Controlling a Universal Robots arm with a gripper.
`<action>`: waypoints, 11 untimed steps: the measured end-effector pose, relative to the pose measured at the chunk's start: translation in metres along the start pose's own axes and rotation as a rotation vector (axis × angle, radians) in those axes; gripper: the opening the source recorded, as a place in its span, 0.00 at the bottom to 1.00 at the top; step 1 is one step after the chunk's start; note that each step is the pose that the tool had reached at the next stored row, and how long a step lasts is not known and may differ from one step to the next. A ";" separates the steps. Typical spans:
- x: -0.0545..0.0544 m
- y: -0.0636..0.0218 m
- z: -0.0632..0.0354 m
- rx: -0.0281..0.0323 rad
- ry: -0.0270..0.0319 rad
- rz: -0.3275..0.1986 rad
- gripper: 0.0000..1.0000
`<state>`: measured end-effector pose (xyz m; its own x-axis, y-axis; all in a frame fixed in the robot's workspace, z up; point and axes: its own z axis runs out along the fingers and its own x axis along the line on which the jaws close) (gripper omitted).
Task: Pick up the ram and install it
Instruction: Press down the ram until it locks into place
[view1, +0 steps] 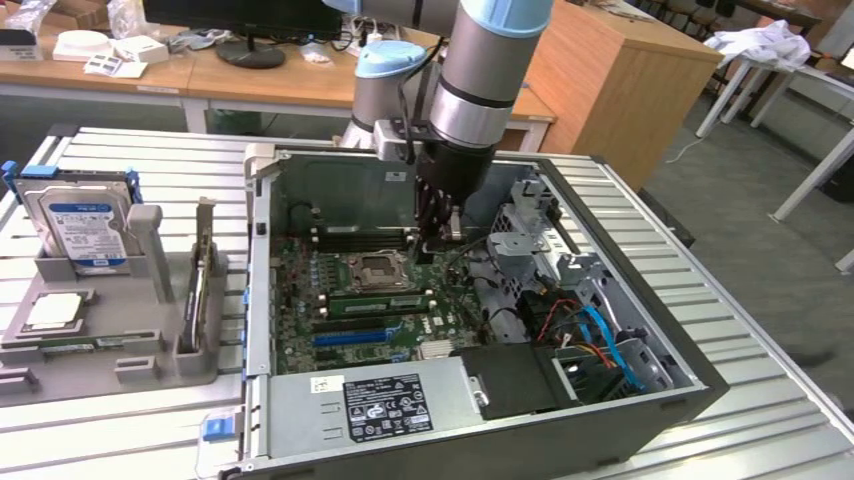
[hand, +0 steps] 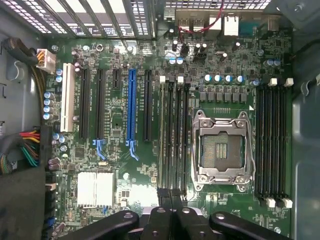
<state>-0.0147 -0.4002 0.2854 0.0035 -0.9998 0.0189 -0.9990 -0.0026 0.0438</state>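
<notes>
My gripper (view1: 439, 236) reaches down into the open computer case (view1: 267, 300), just to the right of the processor socket (view1: 379, 270) in the exterior view. In the wrist view its black fingers (hand: 159, 220) are shut together over one end of the bank of memory slots (hand: 174, 140) beside the socket (hand: 222, 150). A long green ram (view1: 380, 299) sits on edge in a slot next to the socket, on its near side in the exterior view. Nothing shows between the fingers, and I cannot tell whether they touch the ram.
A grey parts holder (view1: 160, 355) lies at the exterior view's left, with a blue-labelled hard drive (view1: 83, 228) and a square silver processor (view1: 54, 312). Inside the case are a drive cage (view1: 534, 235), bundled cables (view1: 601, 340) and a power supply (view1: 380, 405).
</notes>
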 end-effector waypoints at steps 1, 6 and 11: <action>0.000 0.0000 0.0000 0.0000 0.0000 0.000 0.11; 0.000 0.0000 0.0000 0.0000 0.0000 0.000 0.11; 0.000 -0.0049 0.0004 -0.0009 -0.0061 0.000 0.11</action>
<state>-0.0098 -0.4001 0.2848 0.0034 -0.9999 0.0128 -0.9990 -0.0028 0.0447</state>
